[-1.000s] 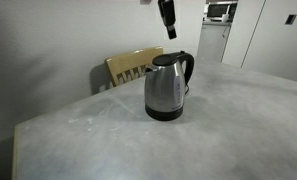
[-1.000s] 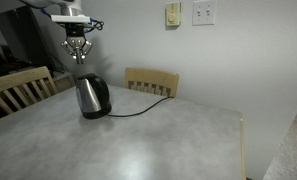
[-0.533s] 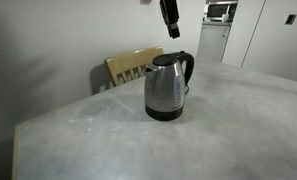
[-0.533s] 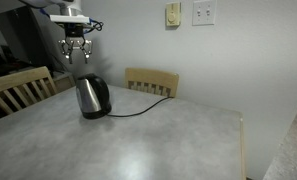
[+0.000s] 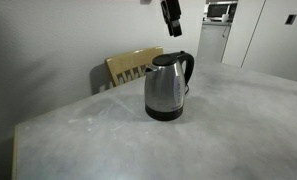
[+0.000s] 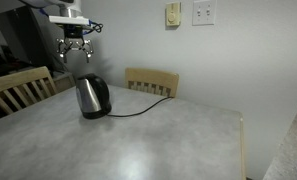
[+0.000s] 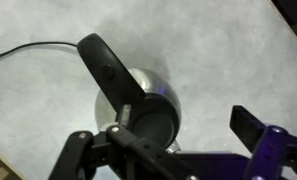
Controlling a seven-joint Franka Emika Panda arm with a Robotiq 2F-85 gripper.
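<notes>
Kettle of brushed steel, upright on black base, toward far side of grey table, just in front of wooden chair. Trails a black cord away across the tabletop. Gripper directly above, well clear of the lid, fingers spread wide and holding nothing. Looks stiff and hard all over, with smooth rounded walls likely slippery to pinch and too broad for the jaws. Probably light if empty, much heavier and sloshing if filled; cannot tell through the steel. Best taken by the black handle, arching from lid down the back: narrow, rigid, less slick. Worth gripping near the top of the arch so the body hangs level, and minding the cord's tug.
</notes>
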